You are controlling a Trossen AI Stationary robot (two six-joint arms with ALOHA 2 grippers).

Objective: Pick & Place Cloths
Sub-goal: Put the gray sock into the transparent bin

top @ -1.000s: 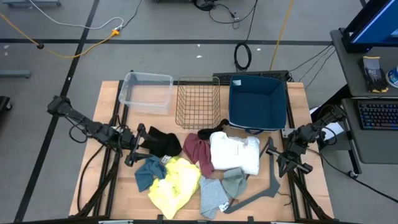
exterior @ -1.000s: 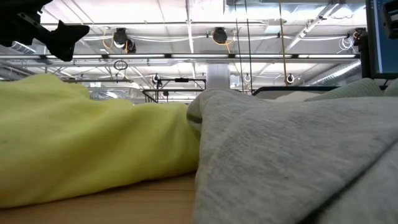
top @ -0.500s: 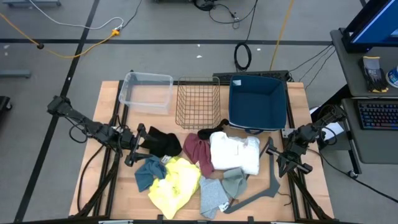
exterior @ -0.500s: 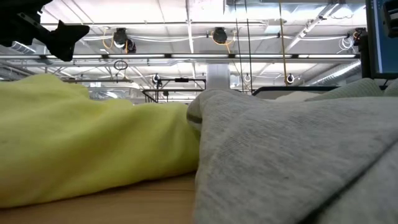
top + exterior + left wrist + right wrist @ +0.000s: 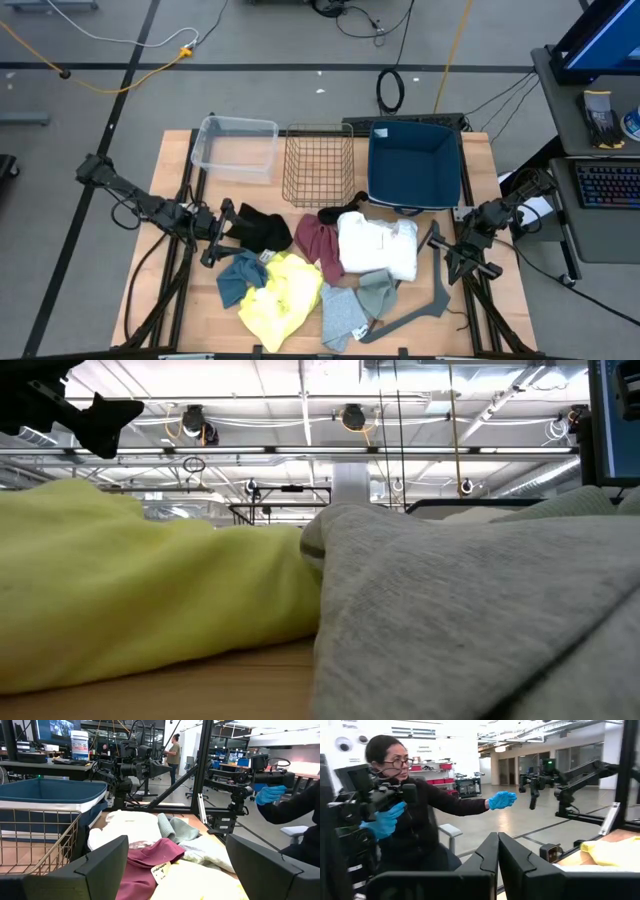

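Observation:
The cloths lie heaped mid-table: black (image 5: 264, 228), maroon (image 5: 318, 246), white (image 5: 378, 246), teal (image 5: 238, 278), yellow (image 5: 282, 296) and two grey (image 5: 343, 316) (image 5: 377, 289). My left gripper (image 5: 221, 234) hovers open at the table's left, pointing level at the black cloth and holding nothing. Its wrist view looks between its spread fingers (image 5: 172, 870) at the maroon cloth (image 5: 156, 856), the white cloth (image 5: 129, 827) and the yellow cloth (image 5: 200, 881). My right gripper (image 5: 462, 258) hovers shut at the right edge, with its fingers (image 5: 498, 854) together and empty.
Along the far edge stand a clear plastic tub (image 5: 236, 146), a wire basket (image 5: 318, 166) and a blue bin (image 5: 413, 166). A grey angled bar (image 5: 428, 302) lies at the near right. A person in blue gloves (image 5: 415, 815) sits beyond the table's near side.

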